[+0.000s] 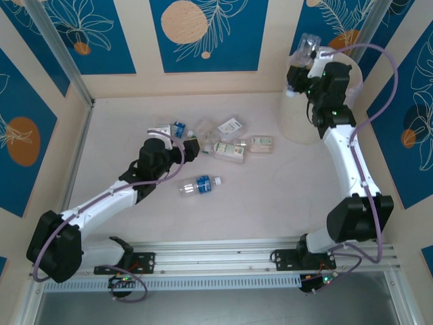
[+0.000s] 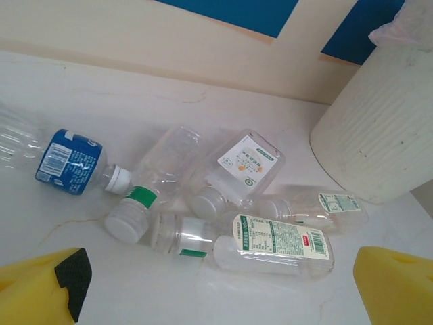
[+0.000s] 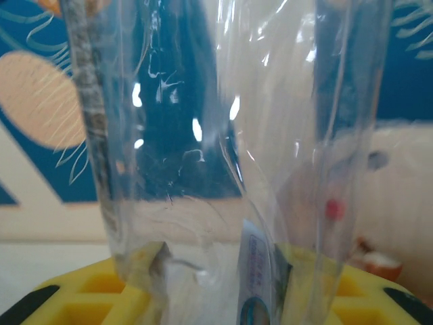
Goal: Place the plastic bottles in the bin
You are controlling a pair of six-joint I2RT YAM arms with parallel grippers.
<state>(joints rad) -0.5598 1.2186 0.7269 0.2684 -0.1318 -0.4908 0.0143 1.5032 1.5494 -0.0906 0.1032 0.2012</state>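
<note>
Several clear plastic bottles lie in a cluster mid-table. They include a blue-label bottle (image 2: pixel 67 162), a green-band bottle (image 2: pixel 143 198), an orange-logo bottle (image 2: pixel 242 164) and a green-print bottle (image 2: pixel 281 244) (image 1: pixel 230 151). Another blue-label bottle (image 1: pixel 199 185) lies alone nearer the arms. My left gripper (image 2: pixel 216 301) (image 1: pixel 183 142) is open just short of the cluster, with nothing between its yellow fingers (image 2: pixel 40 288). My right gripper (image 3: pixel 216 284) (image 1: pixel 302 66) is shut on a clear crushed bottle (image 3: pixel 203 135) (image 1: pixel 308 47), held up over the near-left rim of the off-white bin (image 1: pixel 298 118) (image 2: pixel 379 128).
The bin stands in the far right corner against the blue-and-cream walls. The back wall runs close behind the cluster. A metal rail (image 1: pixel 216 261) crosses the near edge by the arm bases. Bare tabletop lies around the lone bottle.
</note>
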